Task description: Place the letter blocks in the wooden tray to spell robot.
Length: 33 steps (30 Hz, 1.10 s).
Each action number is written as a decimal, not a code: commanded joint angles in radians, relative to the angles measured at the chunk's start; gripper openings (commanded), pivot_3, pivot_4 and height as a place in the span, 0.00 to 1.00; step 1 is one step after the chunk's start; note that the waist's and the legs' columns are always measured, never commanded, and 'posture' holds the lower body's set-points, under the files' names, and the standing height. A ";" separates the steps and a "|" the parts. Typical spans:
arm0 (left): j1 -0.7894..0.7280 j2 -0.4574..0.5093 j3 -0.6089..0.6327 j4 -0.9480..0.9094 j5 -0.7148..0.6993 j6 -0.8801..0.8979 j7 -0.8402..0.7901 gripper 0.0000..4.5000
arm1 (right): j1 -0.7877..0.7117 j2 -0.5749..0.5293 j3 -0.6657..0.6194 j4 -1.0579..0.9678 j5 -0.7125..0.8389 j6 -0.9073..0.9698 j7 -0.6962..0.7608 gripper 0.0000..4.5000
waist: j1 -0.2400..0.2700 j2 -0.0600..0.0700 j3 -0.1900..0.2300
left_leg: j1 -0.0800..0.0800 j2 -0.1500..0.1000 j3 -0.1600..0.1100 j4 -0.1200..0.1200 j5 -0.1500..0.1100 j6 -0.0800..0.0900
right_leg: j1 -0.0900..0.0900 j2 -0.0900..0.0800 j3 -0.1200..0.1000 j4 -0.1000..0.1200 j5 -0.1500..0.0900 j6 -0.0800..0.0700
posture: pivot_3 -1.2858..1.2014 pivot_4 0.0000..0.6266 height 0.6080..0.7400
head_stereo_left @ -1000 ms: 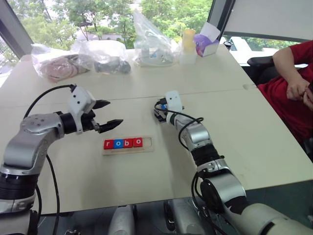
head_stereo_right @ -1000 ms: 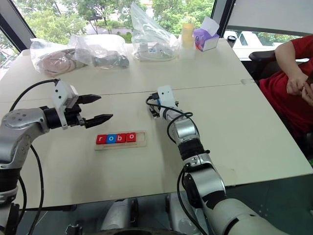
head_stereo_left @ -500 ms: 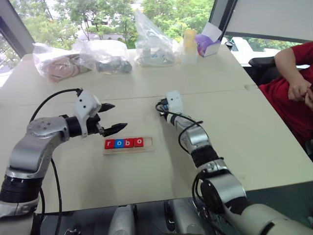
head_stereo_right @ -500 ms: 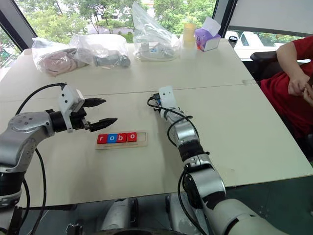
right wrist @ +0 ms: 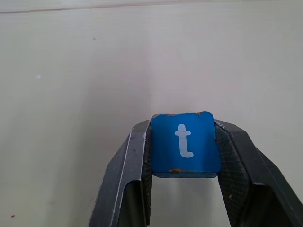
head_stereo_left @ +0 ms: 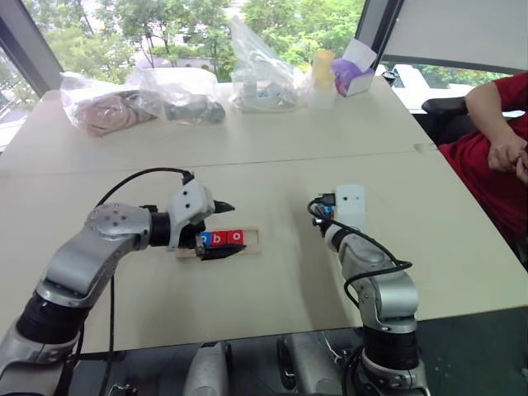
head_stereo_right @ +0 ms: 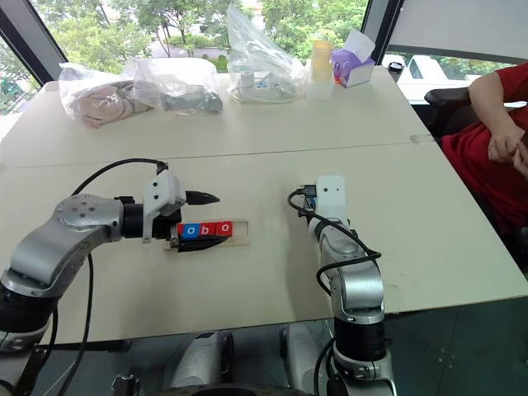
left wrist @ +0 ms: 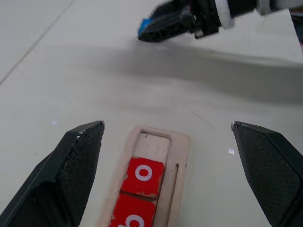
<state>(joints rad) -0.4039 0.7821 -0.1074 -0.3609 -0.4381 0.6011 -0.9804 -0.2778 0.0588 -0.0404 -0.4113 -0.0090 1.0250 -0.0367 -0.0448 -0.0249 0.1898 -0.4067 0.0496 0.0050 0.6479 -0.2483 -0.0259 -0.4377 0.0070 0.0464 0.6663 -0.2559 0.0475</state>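
Observation:
The wooden tray lies on the table with a blue o, a red b and a red o in a row; its right end slot is bare. My left gripper hovers open over the tray with one finger on each side, hiding the tray's left end. To the right, my right gripper is shut on a blue t block, held above the table. In the left wrist view the right gripper sits beyond the tray's bare end.
Clear plastic bags with items, a yellow bottle and a purple tissue box line the far side of the table. A person in red sits at the right edge.
My right gripper has shut on the blue t block and pulled back and to the right with it. My left gripper has swung right and down over the tray.

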 commanded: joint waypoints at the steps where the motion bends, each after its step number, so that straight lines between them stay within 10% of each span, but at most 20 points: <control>1: -0.018 0.000 -0.007 0.017 0.025 -0.040 -0.018 1.00 | -0.006 0.040 -0.055 0.028 0.048 0.023 -0.004 0.51 | 0.000 0.000 0.000 | 0.000 0.000 0.001 0.000 0.000 0.000 | 0.000 0.000 0.000 0.000 0.000 0.000 | 0.52 0.24 1.00; 6: 0.000 0.018 0.014 0.039 0.043 -0.062 -0.028 1.00 | -0.020 -0.004 -0.053 0.017 0.062 0.044 0.008 0.99 | 0.001 -0.001 0.000 | -0.001 0.000 0.001 -0.001 0.000 0.000 | 0.000 -0.001 0.000 -0.001 0.000 0.001 | 0.52 0.24 1.00; 10: 0.028 0.056 0.064 0.040 0.022 -0.056 -0.042 1.00 | -0.073 -0.206 -0.048 0.003 0.088 -0.115 0.184 0.99 | 0.002 0.000 0.000 | -0.001 -0.001 0.002 0.000 0.000 0.000 | 0.000 -0.001 0.000 -0.002 0.000 0.001 | 0.52 0.24 1.00; 20: 0.083 0.187 0.199 -0.049 -0.160 0.070 -0.169 1.00 | -0.136 -0.783 0.040 0.473 0.251 -0.742 1.151 0.99 | 0.000 -0.001 0.001 | 0.002 0.000 0.006 -0.002 -0.002 0.003 | 0.002 0.000 0.002 -0.003 -0.001 0.005 | 0.52 0.24 1.00; 33: 0.177 0.265 0.297 -0.086 -0.179 0.106 -0.145 1.00 | -0.458 -0.704 0.209 1.182 0.071 -1.245 1.347 0.99 | -0.009 0.000 0.001 | 0.004 0.000 0.010 0.000 -0.002 0.003 | 0.002 -0.001 0.005 -0.002 0.000 0.005 | 0.52 0.24 1.00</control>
<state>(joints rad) -0.2317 1.0299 0.1457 -0.4228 -0.6027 0.6996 -1.1338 -0.7048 -0.6472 0.1707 0.7250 0.0816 -0.1678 1.3079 -0.0539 -0.0253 0.1912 -0.4031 0.0497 0.0153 0.6477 -0.2503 -0.0226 -0.4356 0.0061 0.0517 0.6640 -0.2559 0.0523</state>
